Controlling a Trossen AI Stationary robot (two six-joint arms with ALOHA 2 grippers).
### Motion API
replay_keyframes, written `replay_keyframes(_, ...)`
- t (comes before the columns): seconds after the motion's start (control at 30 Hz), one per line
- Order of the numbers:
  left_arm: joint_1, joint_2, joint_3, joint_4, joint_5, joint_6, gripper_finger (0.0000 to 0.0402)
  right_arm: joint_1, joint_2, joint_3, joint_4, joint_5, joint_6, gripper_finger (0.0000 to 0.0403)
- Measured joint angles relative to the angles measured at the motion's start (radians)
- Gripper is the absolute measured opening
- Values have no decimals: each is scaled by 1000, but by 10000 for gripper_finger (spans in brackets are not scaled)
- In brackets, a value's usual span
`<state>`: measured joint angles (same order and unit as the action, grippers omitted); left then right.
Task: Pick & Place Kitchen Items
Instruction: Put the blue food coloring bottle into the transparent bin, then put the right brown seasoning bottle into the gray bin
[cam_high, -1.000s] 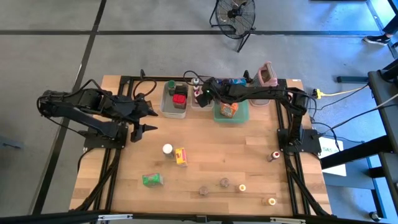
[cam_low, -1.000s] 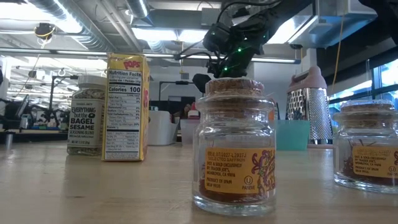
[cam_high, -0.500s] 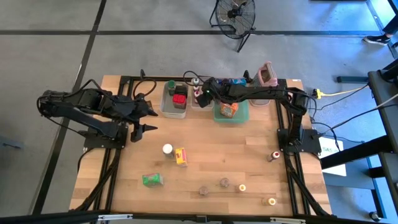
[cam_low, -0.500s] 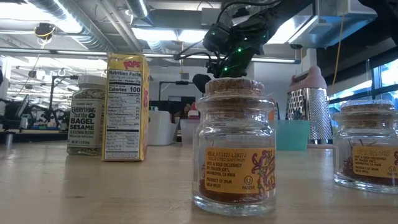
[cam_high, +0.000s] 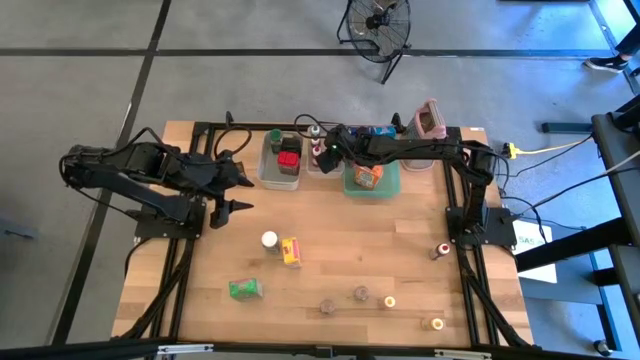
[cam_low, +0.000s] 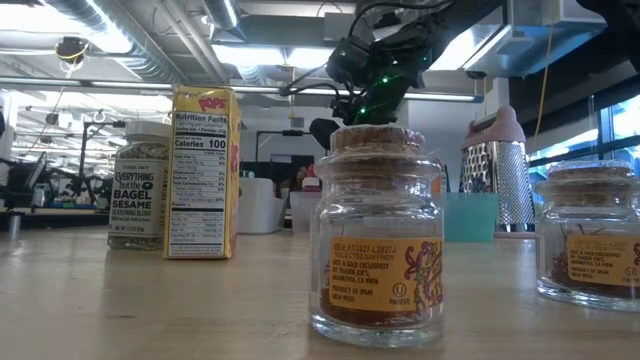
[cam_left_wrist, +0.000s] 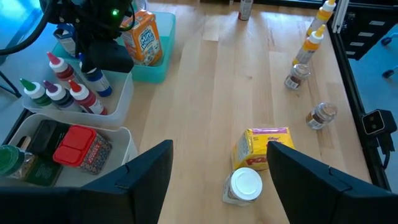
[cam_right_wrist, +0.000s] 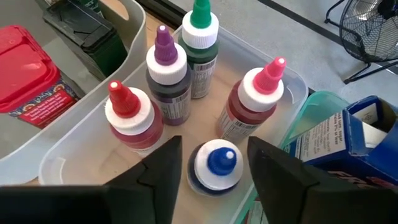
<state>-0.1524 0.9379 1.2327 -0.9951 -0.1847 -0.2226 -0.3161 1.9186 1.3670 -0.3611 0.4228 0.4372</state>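
- Since the small squeeze bottle with a white collar and blue cap (cam_right_wrist: 214, 165) stands upright in the clear plastic tub (cam_right_wrist: 74, 146), directly between the two dark fingers of the right gripper (cam_right_wrist: 214, 171), the coming move turns on that alignment: the bottle's long axis is vertical and the gripper comes at it aslant.
- The right gripper's fingers stand apart on either side of the blue cap; whether they touch the bottle cannot be told, and nothing looks lifted.
- Beside the blue-capped bottle, in the same tub, stand four more bottles: a red-capped one (cam_right_wrist: 127, 115), a purple-capped one (cam_right_wrist: 165, 68), a green-capped one (cam_right_wrist: 200, 37) and a pink-capped one (cam_right_wrist: 258, 99).
- Judging from this, the bottle is either just set down or about to be taken; a clean vertical lift would be needed to clear its neighbours.
- Next to this tub on one side is a second clear tub holding a red box (cam_right_wrist: 28, 68); on the other, a teal tray (cam_right_wrist: 323, 109) with a blue carton (cam_right_wrist: 351, 134).
- The right arm is far nearer the bottle; the left gripper (cam_left_wrist: 214, 180) hangs well away from that tub, wide open and empty, above a white-lidded jar (cam_left_wrist: 244, 185) and a yellow box (cam_left_wrist: 261, 146).
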Motion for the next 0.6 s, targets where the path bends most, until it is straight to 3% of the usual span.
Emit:
replay_keyframes(0.3, 0, 0, 0, 0, 3, 0, 255, 0, -8, 12, 2, 3, 9, 202)
replay_keyframes(0.6, 0, 0, 0, 0, 1, 0, 255, 45, -13, 195, -165, -4, -89, 202)
